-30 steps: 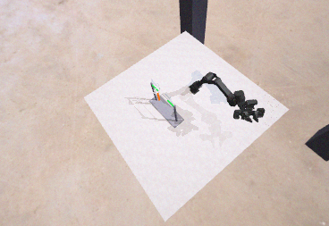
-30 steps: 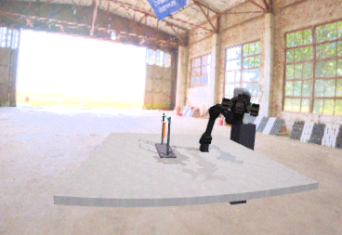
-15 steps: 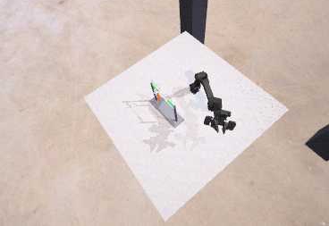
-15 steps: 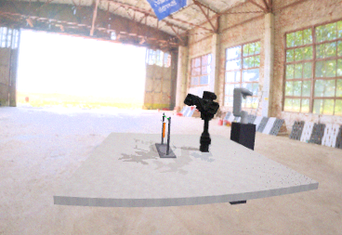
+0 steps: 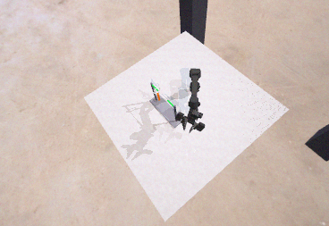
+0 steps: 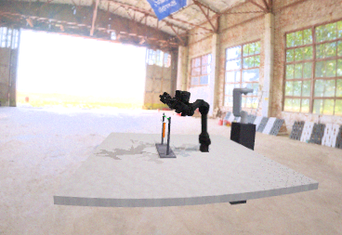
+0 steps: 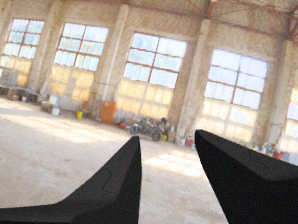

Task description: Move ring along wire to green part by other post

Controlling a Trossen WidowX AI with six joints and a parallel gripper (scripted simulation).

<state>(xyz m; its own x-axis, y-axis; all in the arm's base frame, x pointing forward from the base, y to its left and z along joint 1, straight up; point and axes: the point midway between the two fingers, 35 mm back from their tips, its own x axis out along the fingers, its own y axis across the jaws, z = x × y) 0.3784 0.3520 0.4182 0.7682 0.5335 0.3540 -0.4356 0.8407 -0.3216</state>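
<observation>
The orange handle hangs upright below the green part beside the upper-left post in the top view. The ring at its top is too small to make out clearly. The other green part lies beside the lower-right post. The thin grey wire between them is faint. Both posts stand on a grey base. My gripper is open, its black fingers apart with nothing between them. It is raised above the height of the posts, away from the handle.
The arm rises from the white table beside the wire stand and reaches past the lower-right post in the top view. Part of the gripper's body overlaps that post's edge in this view; the gap is hard to judge.
</observation>
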